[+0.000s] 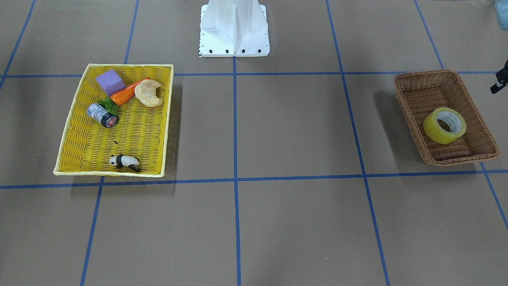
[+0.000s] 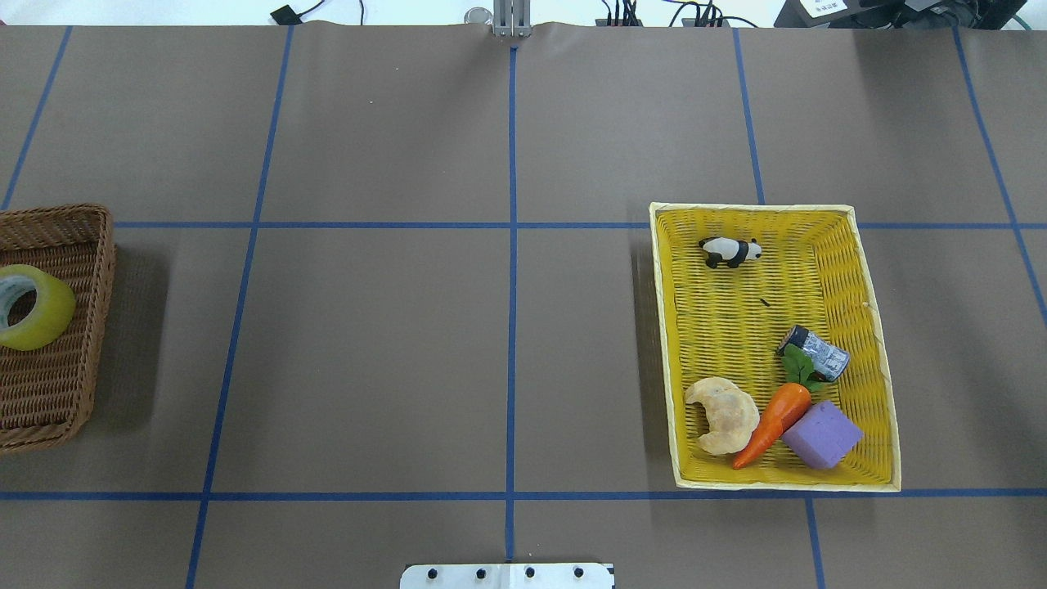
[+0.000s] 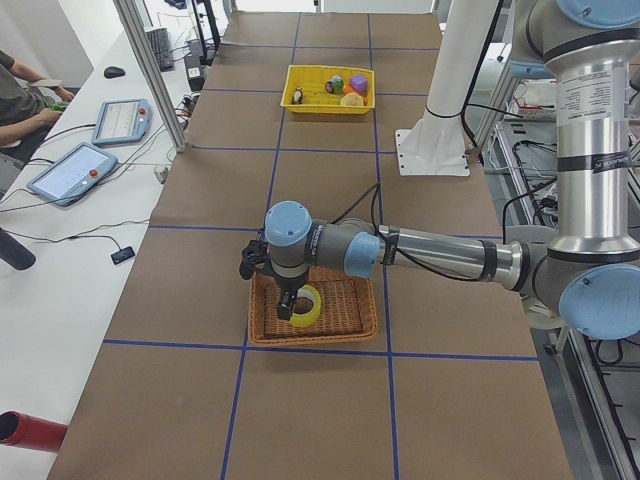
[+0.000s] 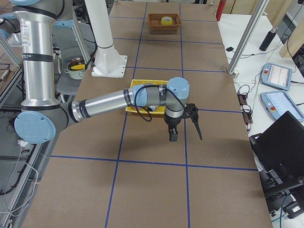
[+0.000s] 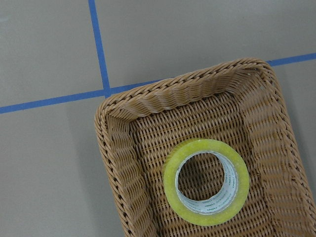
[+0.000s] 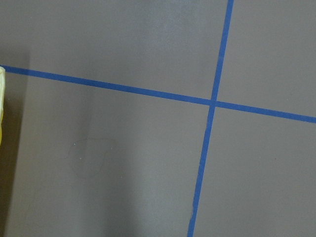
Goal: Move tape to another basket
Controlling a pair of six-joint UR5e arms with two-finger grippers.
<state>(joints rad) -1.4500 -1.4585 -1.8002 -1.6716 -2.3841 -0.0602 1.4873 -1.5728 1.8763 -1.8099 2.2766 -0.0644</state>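
Observation:
The yellow tape roll (image 1: 433, 128) lies inside the brown wicker basket (image 1: 408, 85), flat on its floor. It shows at the left edge of the overhead view (image 2: 51, 317) in the basket (image 2: 96, 245). In the left wrist view the tape (image 5: 170, 183) lies in the basket (image 5: 148, 96) right below the camera; no fingers show there. In the exterior left view my left gripper (image 3: 290, 305) hangs over the basket (image 3: 300, 335), close to the tape (image 3: 316, 312); I cannot tell its state. My right gripper (image 4: 184, 127) hovers above bare table beside the yellow tray; I cannot tell its state.
A bright yellow woven tray (image 2: 875, 327) holds a toy panda (image 2: 730, 251), a small grey cylinder (image 2: 818, 352), a carrot (image 2: 773, 421), a croissant (image 2: 724, 413) and a purple block (image 2: 822, 436). The robot base (image 1: 234, 28) stands between the two baskets. Blue tape lines grid the brown table.

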